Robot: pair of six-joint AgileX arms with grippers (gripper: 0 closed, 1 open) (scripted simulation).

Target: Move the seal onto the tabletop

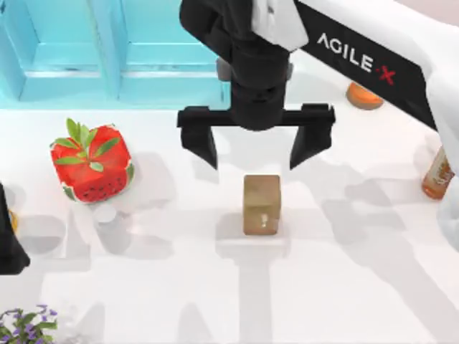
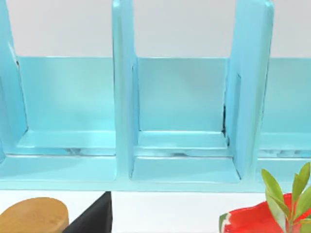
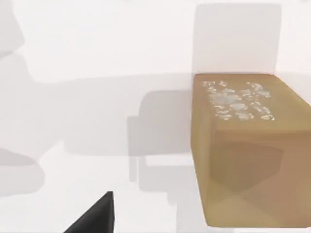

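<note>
The seal is a small tan-brown block standing on the white tabletop near the middle. In the right wrist view the seal looms close, its top face speckled with pale marks. My right gripper hangs open just behind and above the seal, its black fingers spread wide and touching nothing. One dark fingertip shows in the right wrist view. My left arm sits parked at the left edge of the table.
A turquoise cabinet with shelves runs along the back left. The watermelon cube stands at the left, an orange-brown bottle at the right edge, an orange object at the back right, a flowering plant at the front left.
</note>
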